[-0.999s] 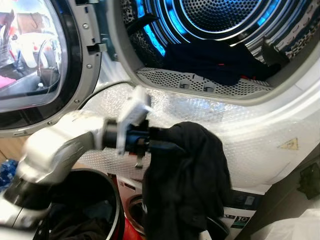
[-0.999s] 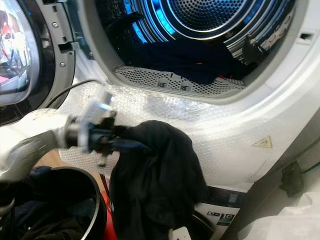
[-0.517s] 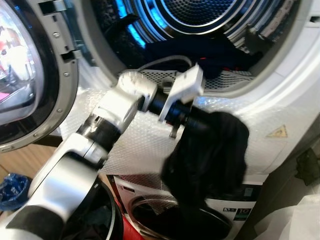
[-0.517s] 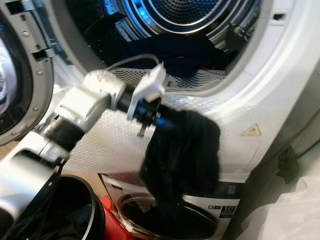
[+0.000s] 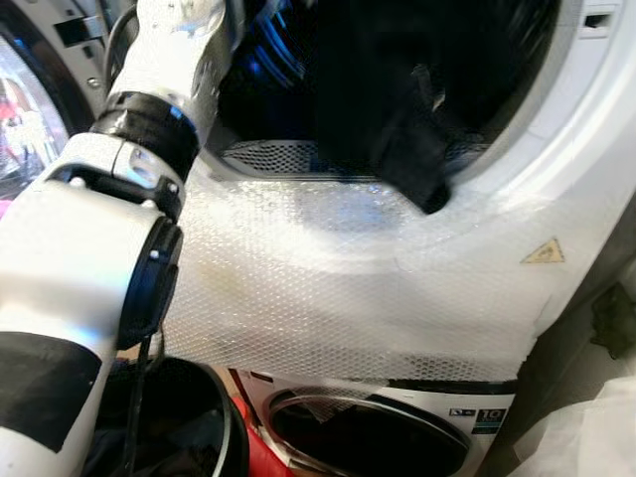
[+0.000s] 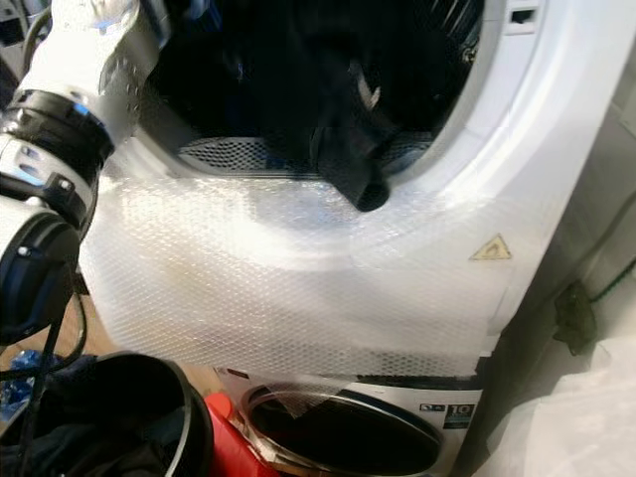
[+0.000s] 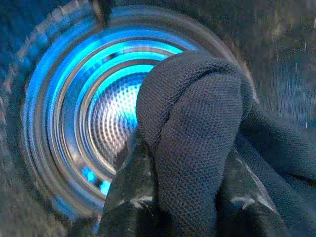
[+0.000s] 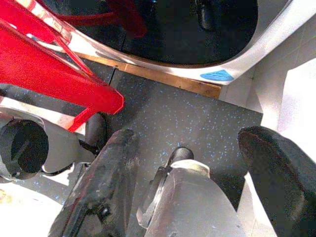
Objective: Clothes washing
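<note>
Here your left arm (image 5: 149, 119) reaches up and into the open mouth of the upper machine (image 5: 556, 179), the forearm passing over the left part of the door ring. From the wrist camera you can see the left gripper (image 7: 185, 197) inside the opening, its two black fingers (image 7: 131, 192) pinched on a fold of dark knit garment (image 7: 197, 133), which bulges up between them and trails away to one side. Ahead of the gripper lies the blue-lit drum (image 7: 94, 108), its perforated back wall showing past the cloth.

From the head cameras, the same dark garment (image 6: 348, 119) hangs across the opening, and its lowest end droops over the bottom edge of the door ring, hanging in front of the perforated lint grille (image 5: 268, 154). The front panel below the opening is covered in bubble wrap (image 5: 328, 288), with a yellow warning triangle (image 5: 545, 251) near its right edge. Beneath it sits the lower machine (image 5: 368, 437), its round door at the bottom of view. A black basket (image 6: 119, 417) holding dark clothes stands at the lower left, with something red (image 6: 229, 442) just beside it.

Your right gripper (image 8: 192, 173) hangs low with its fingers spread apart over a dark speckled floor (image 8: 182, 108), near a red frame (image 8: 54, 54).
</note>
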